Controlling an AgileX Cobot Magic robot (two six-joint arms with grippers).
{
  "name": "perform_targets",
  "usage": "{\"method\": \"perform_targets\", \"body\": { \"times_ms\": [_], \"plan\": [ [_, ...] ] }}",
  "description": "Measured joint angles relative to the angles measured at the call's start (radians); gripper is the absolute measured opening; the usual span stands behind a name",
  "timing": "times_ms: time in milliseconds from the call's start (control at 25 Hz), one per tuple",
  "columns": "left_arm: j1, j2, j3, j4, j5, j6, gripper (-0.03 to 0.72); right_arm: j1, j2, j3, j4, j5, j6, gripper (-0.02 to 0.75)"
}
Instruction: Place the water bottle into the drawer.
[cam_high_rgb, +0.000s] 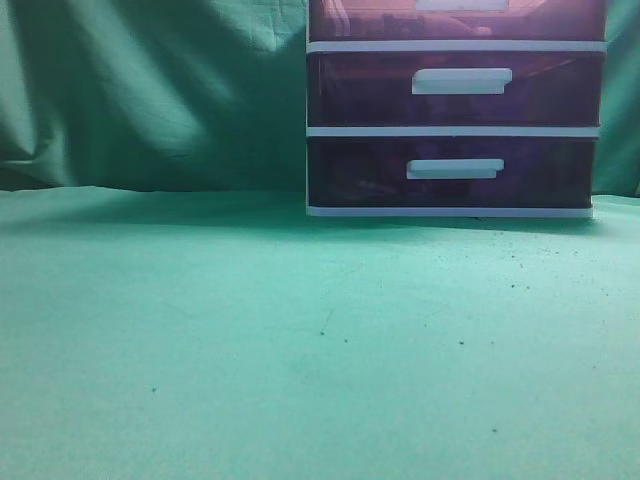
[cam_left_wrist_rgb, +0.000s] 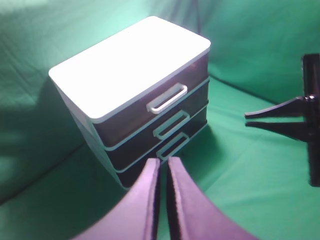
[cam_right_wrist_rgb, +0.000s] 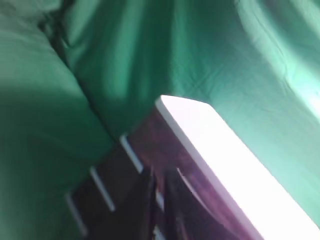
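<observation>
The white-framed cabinet (cam_left_wrist_rgb: 130, 60) stands on the green cloth. Its top drawer (cam_left_wrist_rgb: 132, 119), dark purple-red with a white bar handle (cam_left_wrist_rgb: 167, 97), is closed. The drawer shows at the top edge of the exterior view (cam_high_rgb: 360, 20) and, blurred, in the right wrist view (cam_right_wrist_rgb: 167, 147). No water bottle is in view. My left gripper (cam_left_wrist_rgb: 163, 160) hangs above and in front of the cabinet, jaws nearly together and empty. My right gripper (cam_left_wrist_rgb: 246, 119) is in the air to the cabinet's right, fingers close together and empty. It also shows in the right wrist view (cam_right_wrist_rgb: 163, 168), blurred. Neither gripper shows in the exterior view.
Two lower purple drawers (cam_high_rgb: 455, 85) (cam_high_rgb: 450, 170) with white handles are closed. Green cloth (cam_high_rgb: 250, 340) covers the table and hangs behind the cabinet as a backdrop (cam_high_rgb: 150, 90).
</observation>
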Motion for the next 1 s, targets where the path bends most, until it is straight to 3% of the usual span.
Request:
{"method": "perform_targets", "body": {
  "times_ms": [40,120,320,440,720,1000],
  "plan": [
    [0.0,-0.019,0.0,-0.006,0.001,0.007,0.0,0.0,-0.041,0.0,-0.085,-0.019,0.154,0.0],
    [0.0,-0.051,0.006,-0.012,0.002,0.021,0.0,0.0,-0.116,0.006,-0.189,-0.068,0.391,0.0],
    [0.0,-0.193,0.221,-0.025,0.002,0.037,0.0,0.0,-0.258,0.014,-0.243,-0.162,0.762,0.0],
    [0.0,-0.32,0.456,-0.058,-0.045,0.037,0.0,0.0,-0.328,0.025,-0.245,-0.173,0.855,0.0],
    [0.0,-0.689,1.028,-0.147,-0.41,0.033,0.0,0.0,-0.451,0.162,-0.245,-0.25,0.982,0.0],
    [0.0,-1.034,1.396,-0.149,-0.561,0.015,0.0,0.0,-0.572,0.192,-0.245,-0.327,1.013,0.0]
  ]
}}
